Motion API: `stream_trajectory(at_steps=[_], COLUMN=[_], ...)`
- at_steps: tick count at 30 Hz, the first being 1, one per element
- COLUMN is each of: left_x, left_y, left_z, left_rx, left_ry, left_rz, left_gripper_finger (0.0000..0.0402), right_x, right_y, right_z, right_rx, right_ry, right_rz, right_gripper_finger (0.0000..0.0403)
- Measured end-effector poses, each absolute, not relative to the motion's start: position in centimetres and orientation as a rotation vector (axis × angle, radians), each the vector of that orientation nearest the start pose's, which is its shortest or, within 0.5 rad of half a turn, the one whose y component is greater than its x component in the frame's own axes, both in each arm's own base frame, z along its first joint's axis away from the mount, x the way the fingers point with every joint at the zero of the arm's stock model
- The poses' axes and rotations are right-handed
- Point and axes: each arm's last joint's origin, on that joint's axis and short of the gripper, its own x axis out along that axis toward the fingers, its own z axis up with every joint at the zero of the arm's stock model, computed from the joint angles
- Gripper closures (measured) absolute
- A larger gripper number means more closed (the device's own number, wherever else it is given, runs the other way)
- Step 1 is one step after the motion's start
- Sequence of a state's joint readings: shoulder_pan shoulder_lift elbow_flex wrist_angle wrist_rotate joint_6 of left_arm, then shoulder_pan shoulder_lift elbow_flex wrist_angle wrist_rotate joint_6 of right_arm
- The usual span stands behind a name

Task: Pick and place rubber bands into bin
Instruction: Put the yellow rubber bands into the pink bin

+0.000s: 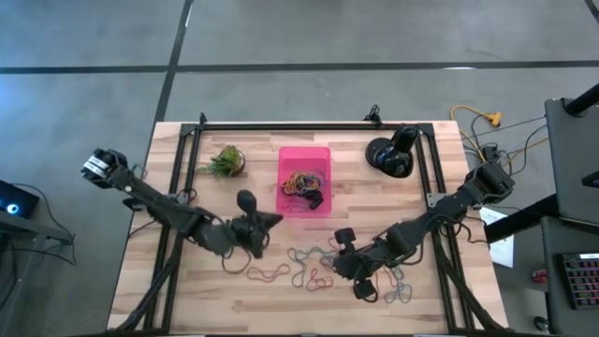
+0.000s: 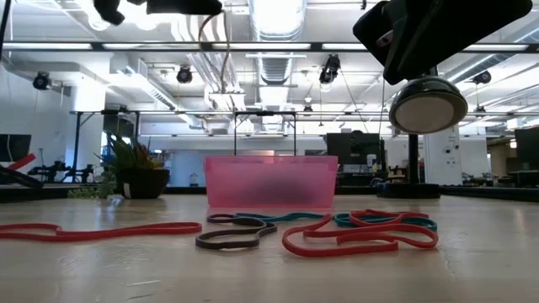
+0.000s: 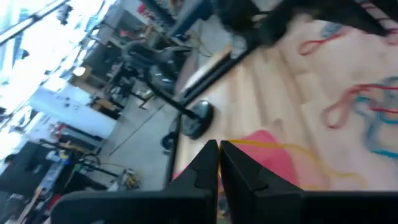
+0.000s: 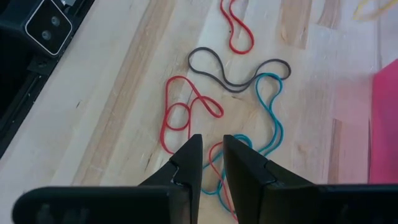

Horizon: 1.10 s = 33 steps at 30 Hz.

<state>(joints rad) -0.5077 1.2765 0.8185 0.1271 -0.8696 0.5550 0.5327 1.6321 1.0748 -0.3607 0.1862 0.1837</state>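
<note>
My work surface, a light wooden slatted table (image 1: 187, 290), carrying a pink bin (image 1: 304, 181) at centre rear, a small green plant (image 1: 225, 162) left of it, a round black object (image 1: 388, 154) right of it, loose rubber bands (image 1: 309, 267) scattered across the front.

Workspace: light butcher-block wooden table (image 1: 197, 281) edged by a black metal frame (image 1: 309, 125). All else placed relative to this table. Floor (image 1: 84, 84) around it is grey concrete, crossed by dark seam lines beyond the table's far edge. Yellow cable (image 1: 479, 120) lies on the floor off the far right corner; a dark bench with a keyboard (image 1: 582, 279) stands to the table's right. Low view, beyond the far edge: open industrial hall, white ceiling with exposed ducts (image 2: 278, 63) and bright strip lights (image 2: 278, 15), black spot lamps (image 2: 330, 69), white columns (image 2: 93, 126), dark equipment racks (image 2: 354, 151).
</note>
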Motion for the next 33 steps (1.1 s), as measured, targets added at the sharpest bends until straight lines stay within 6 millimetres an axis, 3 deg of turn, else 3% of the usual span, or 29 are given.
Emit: stream_trajectory(at_steps=[8, 17, 25, 33], left_x=[26.0, 28.1, 30.2, 31.8], left_y=[-6.7, -1.4, 2.1, 3.1], left_z=[28.4, 27.7, 24.7, 21.8], left_rx=[0.725, 0.674, 0.635, 0.638], left_ry=[0.354, 0.358, 0.461, 0.543], left_rz=[0.367, 0.375, 0.366, 0.358], left_gripper_finger=[0.0401, 0.0401, 0.0401, 0.0401], right_x=[29.1, 29.1, 29.1, 29.0], right_y=[16.5, 16.5, 16.5, 16.5], right_z=[21.2, 21.2, 21.2, 21.0], right_rx=[-0.157, -0.157, -0.155, -0.155], right_ry=[0.885, 0.885, 0.886, 0.891], right_rz=[0.242, 0.242, 0.241, 0.240], right_gripper_finger=[0.0344, 0.0344, 0.0344, 0.0344])
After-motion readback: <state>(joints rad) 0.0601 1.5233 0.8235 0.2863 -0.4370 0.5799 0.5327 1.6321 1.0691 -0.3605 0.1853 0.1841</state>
